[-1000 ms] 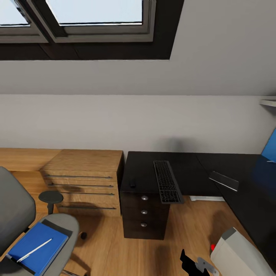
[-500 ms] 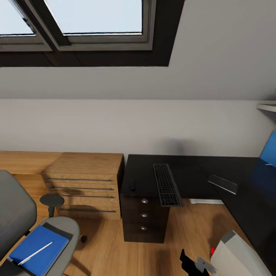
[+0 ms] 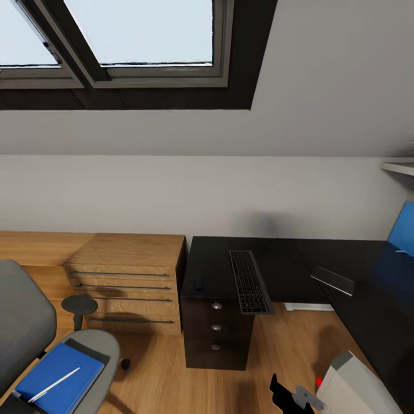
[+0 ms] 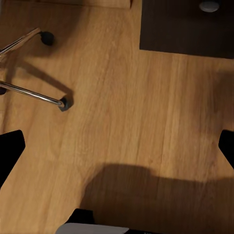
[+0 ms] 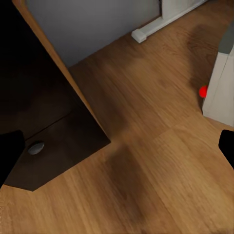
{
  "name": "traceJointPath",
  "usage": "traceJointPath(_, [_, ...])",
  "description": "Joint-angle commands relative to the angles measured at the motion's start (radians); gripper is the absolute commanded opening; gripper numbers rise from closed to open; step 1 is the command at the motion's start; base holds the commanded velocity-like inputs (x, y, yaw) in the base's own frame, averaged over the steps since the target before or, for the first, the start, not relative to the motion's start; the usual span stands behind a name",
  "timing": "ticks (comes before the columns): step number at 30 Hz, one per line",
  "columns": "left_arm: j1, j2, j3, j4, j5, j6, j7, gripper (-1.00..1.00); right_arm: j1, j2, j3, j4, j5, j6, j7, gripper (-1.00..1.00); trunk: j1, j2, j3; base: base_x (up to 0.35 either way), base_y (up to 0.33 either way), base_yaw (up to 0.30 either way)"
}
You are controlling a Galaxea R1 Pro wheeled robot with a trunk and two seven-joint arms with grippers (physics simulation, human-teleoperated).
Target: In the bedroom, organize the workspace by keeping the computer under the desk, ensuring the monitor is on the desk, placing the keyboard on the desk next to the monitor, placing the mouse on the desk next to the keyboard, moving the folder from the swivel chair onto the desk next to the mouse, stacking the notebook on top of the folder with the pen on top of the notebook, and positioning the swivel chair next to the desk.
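Observation:
The black desk [image 3: 276, 261] stands against the wall, with its drawer unit [image 3: 217, 330] under the near end. The keyboard [image 3: 249, 280] lies across the top, its near end over the edge. The small mouse [image 3: 199, 284] sits to its left. At the lower left is the grey swivel chair [image 3: 20, 325]. On its seat a dark folder [image 3: 91, 348] carries a blue notebook [image 3: 57, 380] and a white pen [image 3: 53, 384]. The pale computer [image 3: 359, 385] stands on the floor at the lower right. My left gripper [image 4: 117, 146] and right gripper [image 5: 117, 146] are open above the floor, holding nothing.
A light-wood chest [image 3: 129, 279] adjoins the desk's left side. The chair's chrome legs [image 4: 34, 92] lie near my left gripper. A flat dark slab with a pale edge [image 3: 333, 280] and a blue panel [image 3: 403, 229] are on the desk's right wing. Skylights [image 3: 149, 34] sit overhead.
The whole picture has slid down a little and the skylights show more, so the camera has moved. The desk, chair and the things on them keep their places.

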Motion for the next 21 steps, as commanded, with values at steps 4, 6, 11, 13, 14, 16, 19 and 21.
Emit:
traceJointPath(4, [-0.001, 0.001, -0.007, 0.0, 0.011, -0.008, 0.008, 1.0, -0.001, 0.0, -0.008, 0.0, 0.01, -0.002, -0.005, 1.0, -0.015, 0.027, 0.015, 0.0, 0.0, 0.0])
traceJointPath(6, [-0.001, 0.0, -0.008, 0.0, 0.011, -0.007, 0.008, 1.0, -0.001, 0.0, -0.008, 0.0, 0.01, -0.002, -0.005, 1.0, -0.023, 0.041, 0.022, 0.0, 0.0, 0.0])
traceJointPath(11, [-0.001, -0.001, -0.008, 0.0, 0.011, -0.007, 0.008, 1.0, -0.001, 0.0, -0.008, 0.0, 0.01, -0.002, -0.005, 1.0, -0.042, 0.076, 0.038, 0.0, 0.0, 0.0])
traceJointPath(13, [-0.001, -0.001, -0.008, 0.006, 0.012, -0.007, 0.007, 1.0, -0.001, 0.0, -0.008, 0.0, 0.01, -0.002, -0.005, 1.0, -0.05, 0.09, 0.044, 0.0, 0.0, 0.0])
traceJointPath(14, [-0.001, -0.001, -0.007, 0.008, 0.012, -0.007, 0.007, 1.0, -0.001, 0.0, -0.008, 0.0, 0.01, -0.002, -0.005, 1.0, -0.053, 0.097, 0.047, 0.0, 0.0, 0.0])
traceJointPath(16, [-0.001, -0.001, -0.006, 0.014, 0.011, -0.007, 0.007, 1.0, -0.001, 0.0, -0.008, 0.0, 0.01, -0.002, -0.005, 1.0, -0.061, 0.111, 0.053, 0.0, 0.0, 0.0])
traceJointPath(19, [-0.001, -0.001, -0.007, 0.017, 0.011, -0.007, 0.007, 1.0, -0.001, 0.0, -0.008, 0.0, 0.01, -0.002, -0.005, 1.0, -0.073, 0.132, 0.063, 0.0, 0.0, 0.0])
traceJointPath(21, [-0.001, -0.001, -0.006, 0.017, 0.011, -0.007, 0.007, 1.0, -0.001, 0.0, -0.008, 0.0, 0.01, -0.002, -0.005, 1.0, -0.08, 0.146, 0.069, 0.0, 0.0, 0.0])
